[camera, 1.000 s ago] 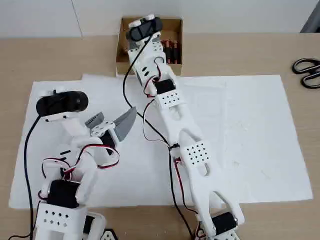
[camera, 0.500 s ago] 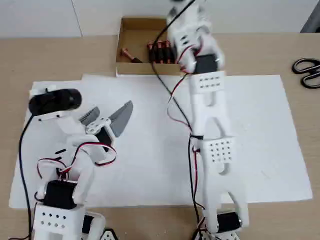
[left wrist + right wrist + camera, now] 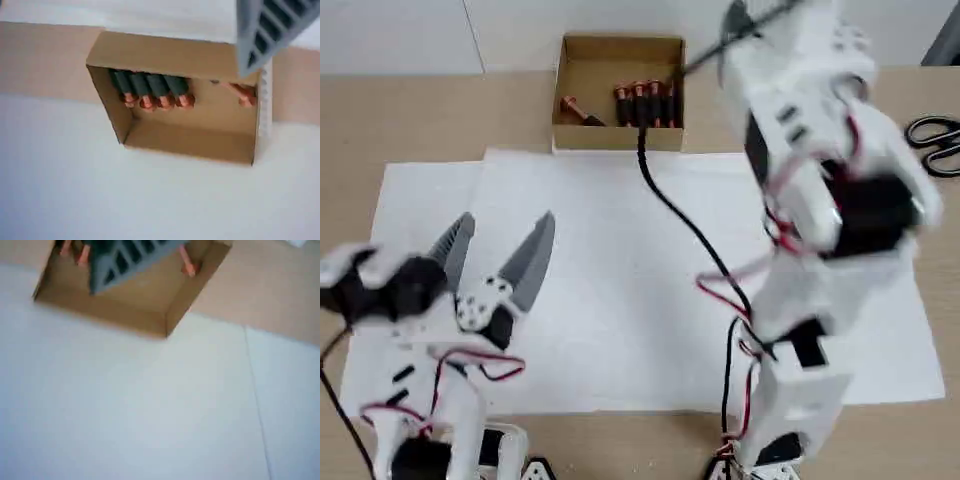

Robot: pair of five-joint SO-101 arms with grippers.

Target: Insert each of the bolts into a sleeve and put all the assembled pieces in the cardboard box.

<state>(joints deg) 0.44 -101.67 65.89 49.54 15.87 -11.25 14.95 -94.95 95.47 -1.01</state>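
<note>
**Cardboard box (image 3: 620, 140) with five bolt-and-sleeve pieces, and two robot arms near it**

The right arm (image 3: 820, 200) is blurred in the high view. It stands raised over the right side of the white paper (image 3: 620, 300). In its wrist view, the right gripper (image 3: 107, 272) is a grey ribbed shape in front of the box, cut off by the frame edge. Whether it is open or closed cannot be told. In the left wrist view, a grey jaw covers part of one piece in the box.

The box sits on the table (image 3: 420, 110), just beyond the far edge of the paper. Inside, a row of four pieces (image 3: 645, 105) lies side by side toward the right wall, each a dark sleeve with a copper bolt. A fifth piece (image 3: 577, 108) lies slanted near the left wall, apart from the row.

The left arm (image 3: 430, 400) is low at the paper's near left corner. The left gripper (image 3: 507, 222) points toward the box, jaws spread wide, holding nothing. Scissors (image 3: 935, 140) lie at the table's right edge.
</note>
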